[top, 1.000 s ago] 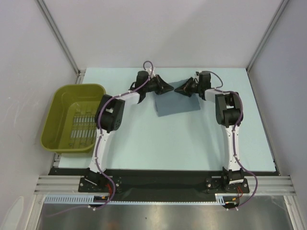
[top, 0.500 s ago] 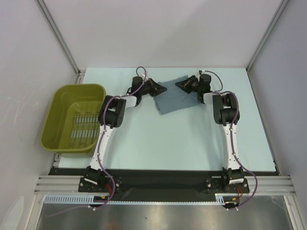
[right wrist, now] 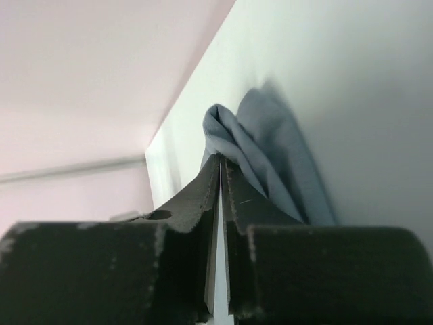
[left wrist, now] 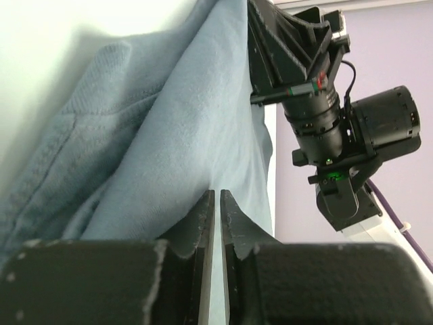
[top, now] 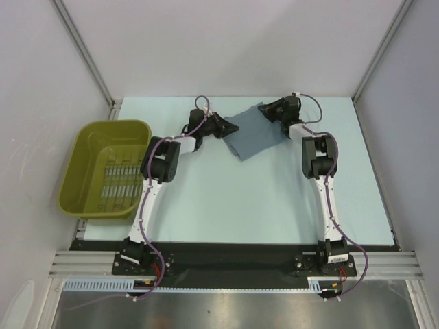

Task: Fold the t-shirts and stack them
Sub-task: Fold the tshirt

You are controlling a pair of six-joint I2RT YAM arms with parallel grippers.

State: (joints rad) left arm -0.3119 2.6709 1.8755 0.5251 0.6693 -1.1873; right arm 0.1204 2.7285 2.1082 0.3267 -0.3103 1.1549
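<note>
One slate blue-grey t-shirt (top: 255, 131) lies folded into a small, skewed rectangle at the far middle of the table. My left gripper (top: 232, 127) is at its left corner, shut on the cloth, which fills the left wrist view (left wrist: 169, 135) up to the closed jaws of that gripper (left wrist: 216, 193). My right gripper (top: 266, 111) is at the shirt's far corner, shut on a bunched fold (right wrist: 270, 149) that starts right at its tips (right wrist: 221, 159). The right gripper also shows in the left wrist view (left wrist: 291, 47), across the cloth.
An olive basket (top: 75, 164) with nothing in it stands at the left edge of the pale blue table (top: 226, 199). White walls and frame posts close in the back and sides. Both arms reach out to the far edge.
My right gripper has moved toward the far edge with the shirt. Its right side has swung back and up, so the rectangle now lies skewed, with its far corner at the right gripper.
</note>
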